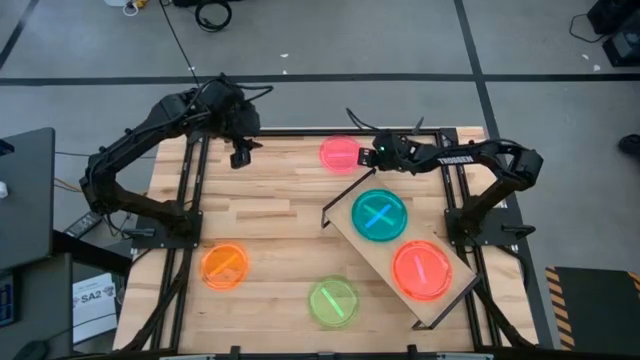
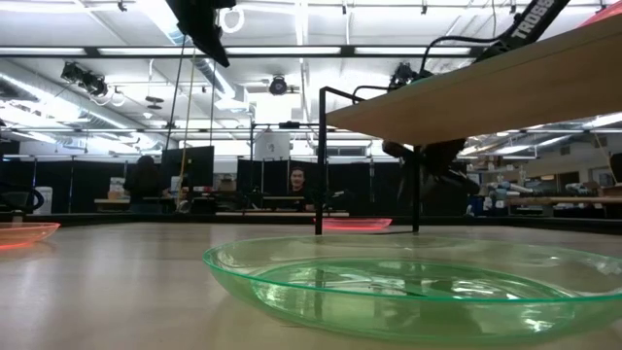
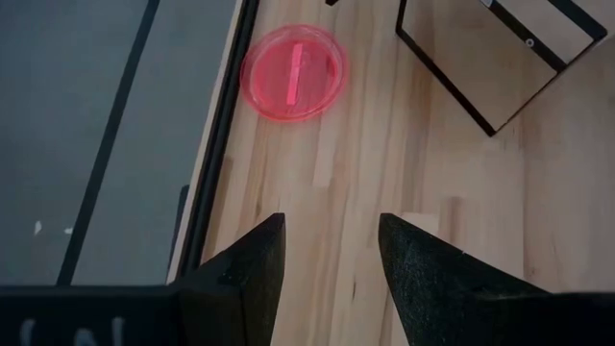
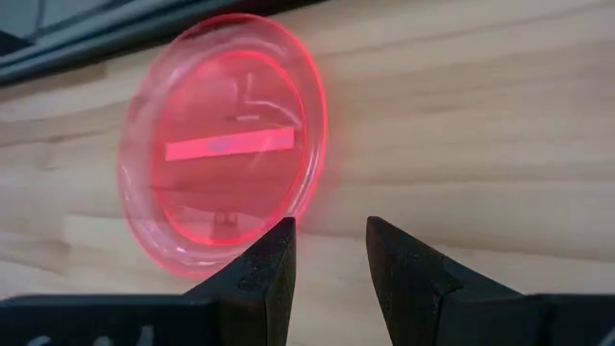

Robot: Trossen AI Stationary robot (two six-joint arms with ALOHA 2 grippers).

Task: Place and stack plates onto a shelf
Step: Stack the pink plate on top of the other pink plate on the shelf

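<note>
A pink plate (image 1: 340, 153) lies flat on the table near its far edge; it also shows in the right wrist view (image 4: 226, 144). My right gripper (image 4: 332, 245) is open just beside this plate's rim, on its right-hand side (image 1: 366, 155), and I see no touch. My left gripper (image 3: 332, 231) is open and held high over the table's far left part (image 1: 240, 155). The shelf (image 1: 400, 255) stands slanted on the right half of the table. It carries a blue-green plate (image 1: 379, 215) with crossed bars and a red-orange plate (image 1: 422, 270).
An orange plate (image 1: 224, 265) and a green plate (image 1: 332, 300) lie flat on the near part of the table. The green plate fills the low view's foreground (image 2: 408, 287). The shelf's black wire frame (image 3: 480, 77) stands in front of the pink plate. People sit behind the table.
</note>
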